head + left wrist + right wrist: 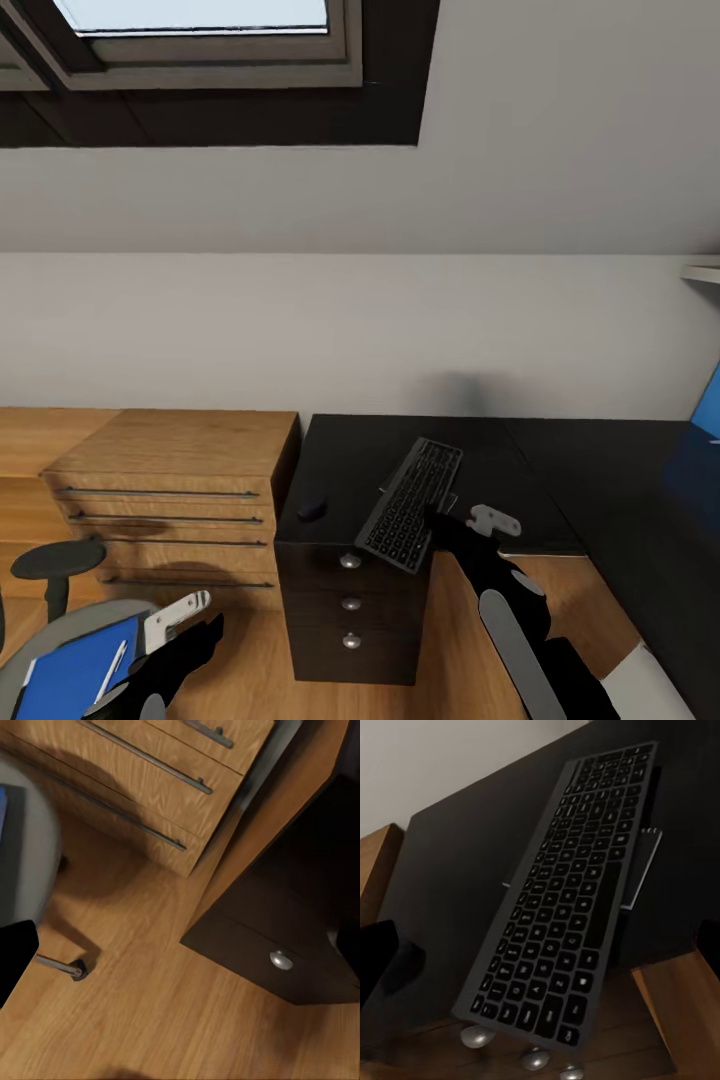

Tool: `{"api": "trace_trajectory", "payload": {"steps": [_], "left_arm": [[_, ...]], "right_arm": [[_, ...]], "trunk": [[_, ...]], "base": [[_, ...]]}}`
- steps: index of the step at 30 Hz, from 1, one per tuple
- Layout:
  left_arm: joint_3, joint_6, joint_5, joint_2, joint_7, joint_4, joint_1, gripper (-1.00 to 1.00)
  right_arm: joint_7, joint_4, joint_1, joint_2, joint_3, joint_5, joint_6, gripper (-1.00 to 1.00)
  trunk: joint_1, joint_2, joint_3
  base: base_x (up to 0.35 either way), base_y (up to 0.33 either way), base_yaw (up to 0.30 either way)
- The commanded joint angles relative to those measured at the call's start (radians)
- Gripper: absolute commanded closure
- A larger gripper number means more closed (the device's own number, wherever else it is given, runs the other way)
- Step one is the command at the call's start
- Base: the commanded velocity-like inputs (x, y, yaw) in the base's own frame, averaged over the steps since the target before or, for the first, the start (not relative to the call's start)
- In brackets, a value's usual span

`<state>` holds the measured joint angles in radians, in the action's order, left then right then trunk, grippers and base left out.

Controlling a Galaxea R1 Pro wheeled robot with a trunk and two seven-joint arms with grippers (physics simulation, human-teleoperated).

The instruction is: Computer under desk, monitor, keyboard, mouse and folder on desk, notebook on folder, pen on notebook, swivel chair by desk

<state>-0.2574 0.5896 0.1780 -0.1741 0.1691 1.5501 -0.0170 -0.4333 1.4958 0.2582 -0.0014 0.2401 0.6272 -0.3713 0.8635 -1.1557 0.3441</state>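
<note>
Desk (340,470): one glossy black L-shaped top is shown along the wall; its left end carries three stacked drawers, each with one round silver knob (350,561). One knob is seen in the left wrist view and three in the right wrist view.
Keyboard (410,504): one slim keyboard with dark keys is laid diagonally on the desk's left end, its near corner projecting past the front edge above the drawers. A thin dark notebook with pale edges is seen beneath its middle.
Mouse (312,508): one small dark oval is set on the desk top, left of the keyboard and apart from it.
Swivel chair (70,625): one grey seat is seen at the lower left corner of the head view, with one black armrest pad (58,558) on its post.
Folder (70,672): one bright blue folder is laid on the chair seat.
Pen (112,668): one thin white stick is rested on the folder.
Dresser (170,500): one light-wood unit with four long bar handles is placed just left of the desk.
Left gripper (185,620): held over the floor beside the chair; its jaw opening cannot be told.
Right gripper (470,520): placed at the keyboard's right edge; whether the keyboard is gripped cannot be told.
</note>
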Motion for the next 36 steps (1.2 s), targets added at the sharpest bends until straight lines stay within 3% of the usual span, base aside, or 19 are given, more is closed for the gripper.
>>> {"api": "trace_trajectory", "payload": {"steps": [1,15,24,31,36], "left_arm": [[0.0,0.004,0.011,0.0,0.007,0.002,0.0,-1.0],[0.0,0.003,0.011,0.0,0.007,0.002,0.0,-1.0],[-0.001,0.004,0.011,0.0,0.007,0.003,0.0,-1.0],[-0.002,0.005,0.011,0.0,0.007,0.004,0.0,-1.0],[-0.002,0.006,0.011,0.0,0.007,0.004,0.0,-1.0]], "right_arm": [[-0.008,0.001,0.001,0.0,0.001,0.007,-0.003,-1.0],[-0.007,0.0,0.0,0.001,0.004,0.006,-0.003,-1.0],[-0.018,0.0,0.001,0.004,0.049,0.003,-0.006,-1.0],[-0.078,-0.003,0.009,0.012,0.082,-0.035,-0.015,-1.0],[-0.132,-0.024,0.053,0.044,0.09,-0.074,-0.059,-1.0]], "trunk": [[0.001,-0.001,0.001],[0.001,-0.001,0.001],[0.001,-0.001,0.001],[0.001,-0.001,0.001],[0.001,-0.001,0.001]], "base": [[0.299,0.0,0.0],[0.271,0.0,0.0],[0.114,0.0,0.0],[0.015,0.0,0.0],[0.003,0.0,0.0]]}}
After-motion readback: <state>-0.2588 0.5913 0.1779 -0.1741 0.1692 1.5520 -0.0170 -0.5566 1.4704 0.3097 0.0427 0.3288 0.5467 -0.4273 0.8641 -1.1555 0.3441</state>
